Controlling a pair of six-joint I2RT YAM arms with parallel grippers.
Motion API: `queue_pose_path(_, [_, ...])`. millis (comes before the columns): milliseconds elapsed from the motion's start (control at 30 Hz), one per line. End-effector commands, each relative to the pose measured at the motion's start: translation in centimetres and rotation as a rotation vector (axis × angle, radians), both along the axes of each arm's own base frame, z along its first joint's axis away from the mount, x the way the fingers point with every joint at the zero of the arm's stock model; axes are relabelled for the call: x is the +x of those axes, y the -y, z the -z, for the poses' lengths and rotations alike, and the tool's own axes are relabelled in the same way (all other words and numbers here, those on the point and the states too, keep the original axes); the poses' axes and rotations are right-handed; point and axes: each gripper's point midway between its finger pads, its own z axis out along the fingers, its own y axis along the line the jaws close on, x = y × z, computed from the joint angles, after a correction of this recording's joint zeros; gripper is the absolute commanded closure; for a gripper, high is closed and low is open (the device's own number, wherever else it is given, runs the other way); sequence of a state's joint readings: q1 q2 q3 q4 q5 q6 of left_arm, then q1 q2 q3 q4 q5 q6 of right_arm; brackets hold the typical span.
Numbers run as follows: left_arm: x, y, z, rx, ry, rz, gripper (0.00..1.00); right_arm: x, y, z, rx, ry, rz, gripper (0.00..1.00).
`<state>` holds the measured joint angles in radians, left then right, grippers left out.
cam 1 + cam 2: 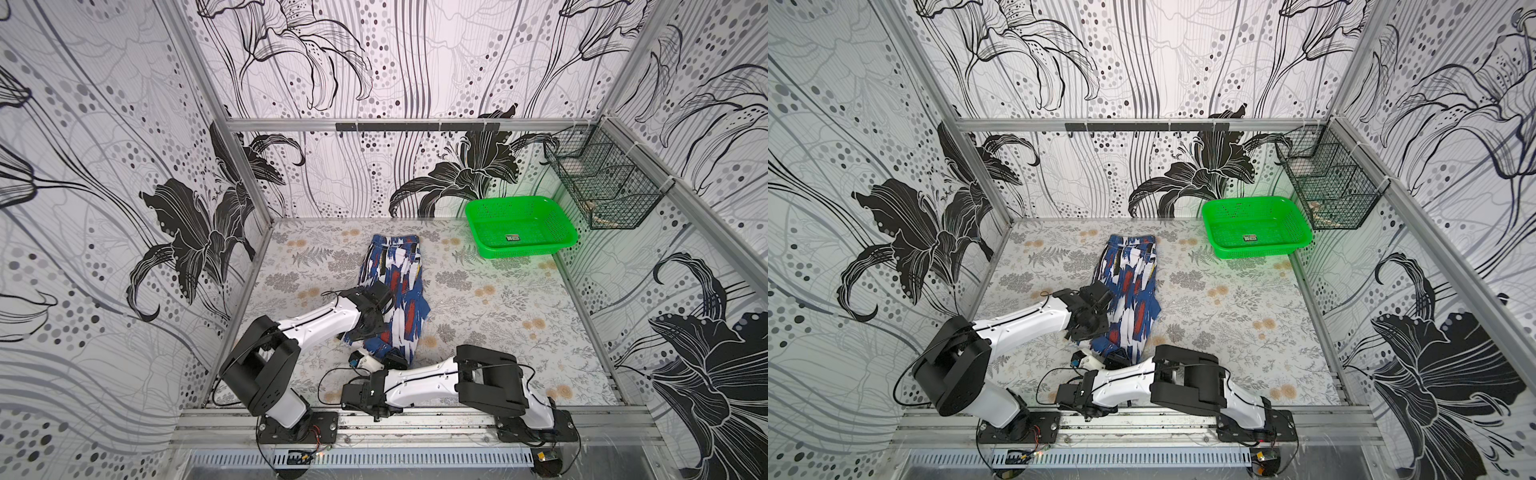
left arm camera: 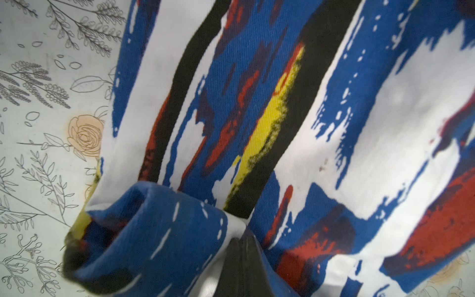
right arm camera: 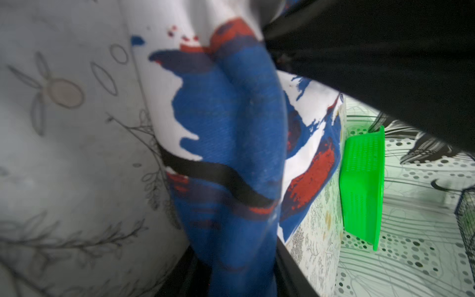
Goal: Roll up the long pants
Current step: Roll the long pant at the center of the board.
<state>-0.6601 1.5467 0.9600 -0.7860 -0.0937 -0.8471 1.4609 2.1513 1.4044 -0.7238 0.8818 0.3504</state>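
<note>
1. The long pants (image 1: 401, 286): blue, white and black brushstroke patches with red and yellow spots.
2. The plastic basket (image 1: 523, 249): bright green.
3. The table cover (image 1: 498, 307): pale, with grey ferns and peach roses.
4. The walls (image 1: 104, 166): white, with black lilies and grey dots.
5. The wire basket (image 1: 615, 199): black.

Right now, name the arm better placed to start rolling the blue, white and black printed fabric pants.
Left, probably: the left gripper is shut on the printed pants near their hem end, a fold curled beside it. The right gripper sits at the hem, its grip unclear.

Long pants (image 1: 400, 283) — matt ribbed cloth, green basket (image 1: 528, 250) — glossy plastic
</note>
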Motion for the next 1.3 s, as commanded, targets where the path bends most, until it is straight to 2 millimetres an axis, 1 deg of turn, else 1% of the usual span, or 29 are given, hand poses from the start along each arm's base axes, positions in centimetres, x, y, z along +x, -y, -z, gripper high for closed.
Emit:
queue_pose_path(0, [-0.1, -1.3, -3.4, 0.043, 0.036, 0.010, 1.00, -2.7, 0.6, 5.2, 0.048, -0.415, -0.003, 0.66])
queue_pose_path(33, [0.1, -1.7, -4.6, 0.061, 0.055, 0.011, 1.00, -3.3, 0.3, 5.3, 0.082, -0.498, -0.004, 0.69])
queue_pose_path(100, [0.4, -2.9, -8.2, 0.097, 0.120, 0.006, 1.00, -4.2, -0.3, 5.1, 0.150, -0.642, -0.004, 0.73])
queue_pose_path(133, [0.4, -3.6, -9.7, 0.112, 0.143, -0.001, 1.00, -4.5, -0.5, 4.9, 0.182, -0.693, 0.001, 0.73])
queue_pose_path(167, [0.4, -4.4, -11.4, 0.121, 0.170, -0.014, 1.00, -5.0, -0.9, 4.7, 0.216, -0.761, -0.002, 0.74])
queue_pose_path(200, [0.1, -5.3, -12.7, 0.127, 0.186, -0.026, 1.00, -5.5, -1.2, 4.4, 0.248, -0.822, -0.002, 0.74])
queue_pose_path(300, [-0.6, -7.2, -15.4, 0.112, 0.228, -0.060, 1.00, -6.8, -2.3, 3.6, 0.324, -0.962, -0.004, 0.74])
queue_pose_path(367, [-1.3, -8.2, -16.3, 0.112, 0.242, -0.074, 1.00, -7.6, -3.1, 2.9, 0.381, -1.053, -0.001, 0.74])
queue_pose_path(433, [-1.9, -8.7, -17.0, 0.105, 0.257, -0.078, 1.00, -8.3, -3.9, 2.1, 0.454, -1.142, 0.013, 0.74])
queue_pose_path(533, [-2.7, -8.9, -16.9, 0.089, 0.246, -0.076, 1.00, -9.1, -5.4, 0.7, 0.591, -1.280, 0.039, 0.74])
queue_pose_path(633, [-3.4, -8.7, -16.1, 0.066, 0.219, -0.066, 1.00, -8.8, -6.3, -0.4, 0.704, -1.370, 0.082, 0.74])
queue_pose_path(800, [-4.4, -8.7, -15.0, 0.045, 0.199, -0.055, 1.00, -6.2, -6.8, -0.9, 0.880, -1.511, 0.215, 0.73])
queue_pose_path(967, [-5.3, -9.0, -13.2, 0.064, 0.148, -0.039, 1.00, -2.4, -6.0, -1.2, 1.040, -1.580, 0.331, 0.73])
queue_pose_path(1067, [-5.6, -8.5, -11.9, 0.045, 0.124, -0.030, 1.00, -0.5, -5.6, -1.8, 1.126, -1.617, 0.379, 0.73])
queue_pose_path(1167, [-5.4, -7.7, -11.3, 0.018, 0.107, -0.020, 1.00, 0.7, -5.6, -2.4, 1.179, -1.649, 0.412, 0.73])
queue_pose_path(1267, [-5.2, -7.2, -10.6, 0.011, 0.089, -0.019, 1.00, 1.1, -5.6, -2.3, 1.188, -1.667, 0.440, 0.73])
